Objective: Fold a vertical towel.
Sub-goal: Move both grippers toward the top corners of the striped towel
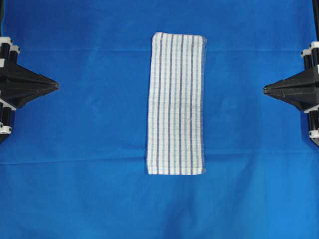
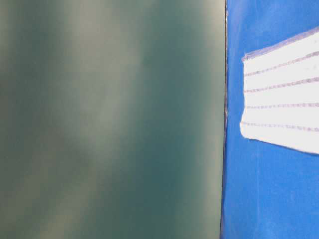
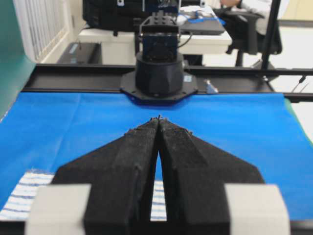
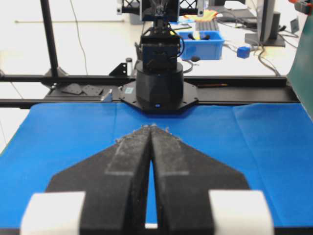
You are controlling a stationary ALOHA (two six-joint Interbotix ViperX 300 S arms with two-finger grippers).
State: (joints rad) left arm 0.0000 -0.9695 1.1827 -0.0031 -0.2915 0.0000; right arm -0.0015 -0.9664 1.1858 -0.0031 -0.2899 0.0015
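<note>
Item: towel (image 1: 175,103), white woven rectangle, thin blue stripes, flat on the blue cloth (image 1: 79,189). We note its long axis runs top-to-bottom overhead, between both arms, somewhat nearer the right. Left gripper (image 1: 56,85) and right gripper (image 1: 265,89) closed, empty, well apart from it.

Right claw (image 4: 150,128) closed above blue cloth (image 4: 68,137), facing black arm base (image 4: 159,88).

Overhead view is aimed straight down at the large plain blue cloth (image 1: 75,199), w/ the white woven blue-striped towel (image 1: 175,104) near the centre. Table-level view is set very close, half blocked. Wrist views are faced across the cloth toward opposite arm bases; cloth is shared.
</note>
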